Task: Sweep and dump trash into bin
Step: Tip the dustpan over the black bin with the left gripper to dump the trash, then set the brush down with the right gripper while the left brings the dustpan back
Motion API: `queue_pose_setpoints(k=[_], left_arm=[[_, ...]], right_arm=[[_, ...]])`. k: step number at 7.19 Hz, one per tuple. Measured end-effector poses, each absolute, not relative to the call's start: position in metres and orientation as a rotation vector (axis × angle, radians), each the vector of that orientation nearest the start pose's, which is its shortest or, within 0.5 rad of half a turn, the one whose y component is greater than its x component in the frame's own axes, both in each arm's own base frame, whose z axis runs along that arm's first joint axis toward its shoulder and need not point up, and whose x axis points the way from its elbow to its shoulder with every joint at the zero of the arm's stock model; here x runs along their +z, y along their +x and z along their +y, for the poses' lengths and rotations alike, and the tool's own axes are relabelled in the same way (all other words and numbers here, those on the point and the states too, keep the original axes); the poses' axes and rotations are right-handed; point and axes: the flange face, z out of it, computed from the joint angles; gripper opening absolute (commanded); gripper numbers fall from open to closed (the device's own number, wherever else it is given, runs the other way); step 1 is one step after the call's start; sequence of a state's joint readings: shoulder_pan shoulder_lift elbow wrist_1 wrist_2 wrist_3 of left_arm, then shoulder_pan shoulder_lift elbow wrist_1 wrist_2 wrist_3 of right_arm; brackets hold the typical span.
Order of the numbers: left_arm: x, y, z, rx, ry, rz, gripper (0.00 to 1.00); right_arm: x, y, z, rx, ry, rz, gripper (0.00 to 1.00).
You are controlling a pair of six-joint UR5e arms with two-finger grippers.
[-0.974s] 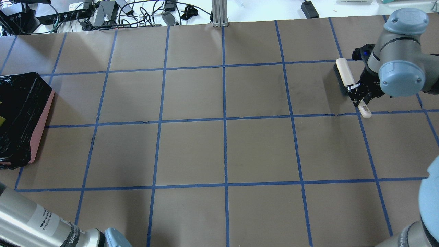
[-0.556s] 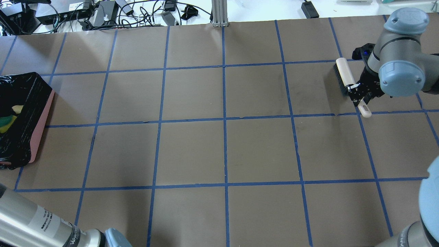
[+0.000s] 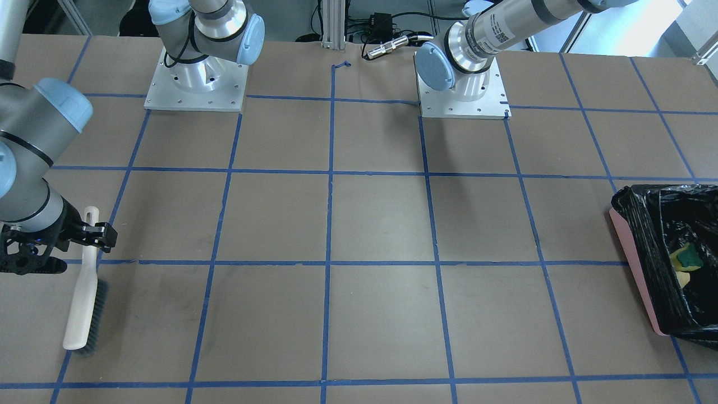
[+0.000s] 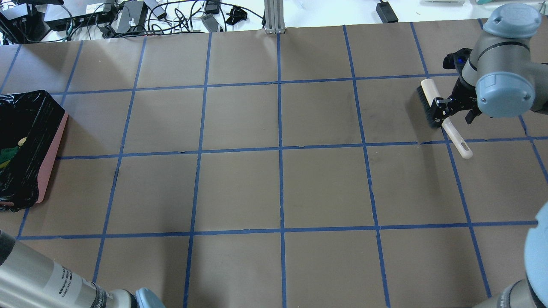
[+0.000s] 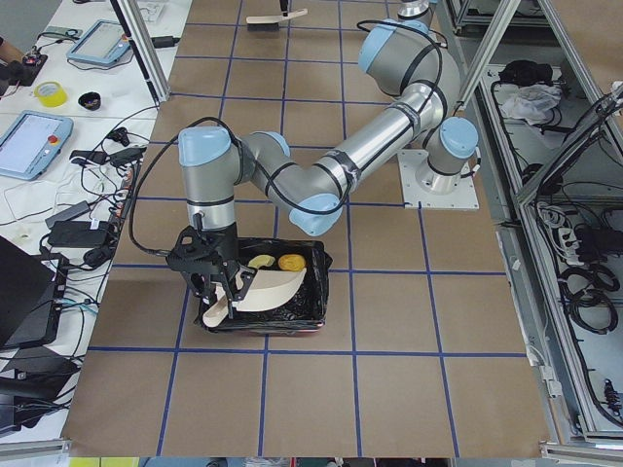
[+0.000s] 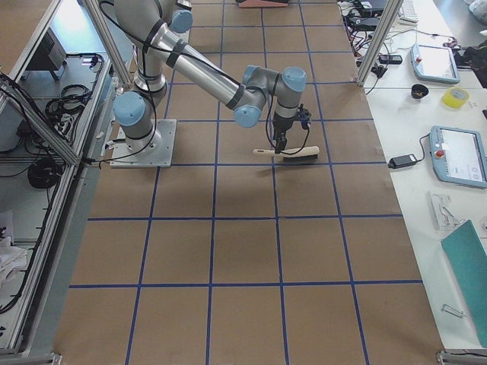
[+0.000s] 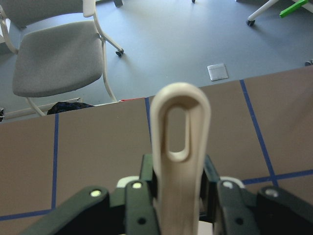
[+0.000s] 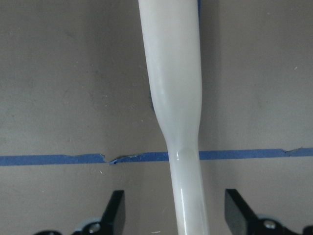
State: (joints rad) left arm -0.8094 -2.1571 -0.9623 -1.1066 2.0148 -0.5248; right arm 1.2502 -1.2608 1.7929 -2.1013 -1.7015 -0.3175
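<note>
**Dustpan over the bin, brush lying loose**

In the left side view, the left gripper sits at center left, above the bin. Its wrist view shows both fingers pressed tight against the dustpan's looped handle. The dustpan hangs tilted over the black-lined opening; whether it touches the bag cannot be told. The trash lies inside the bin, a yellow piece beside an amber one at the far side of the liner. In the front view the bin is at the right edge, with a yellow-green piece showing in the bag.

The right gripper is at the upper right of the overhead view. Its jaws are spread wide, one on each side of the brush, and neither touches the handle. The brush lies on the table, bristles toward the table's middle, its handle crossing a blue tape line.
</note>
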Motion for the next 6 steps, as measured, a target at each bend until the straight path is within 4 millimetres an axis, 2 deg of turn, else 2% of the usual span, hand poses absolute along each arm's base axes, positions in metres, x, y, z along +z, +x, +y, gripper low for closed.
queue_pose_setpoints(k=[3, 4, 6], left_arm=[[0.509, 0.409, -0.630, -0.575, -1.837, 2.127, 0.00], [0.510, 0.389, -0.639, -0.572, -1.899, 2.173, 0.00], [0.507, 0.352, -0.658, -0.555, -2.020, 2.263, 0.00]], right_arm=[[0.316, -0.055, -0.574, -0.051, 0.020, 3.243, 1.00], [0.334, -0.044, -0.566, -0.057, 0.010, 3.223, 1.00], [0.378, -0.004, -0.543, -0.072, 0.024, 3.193, 1.00]])
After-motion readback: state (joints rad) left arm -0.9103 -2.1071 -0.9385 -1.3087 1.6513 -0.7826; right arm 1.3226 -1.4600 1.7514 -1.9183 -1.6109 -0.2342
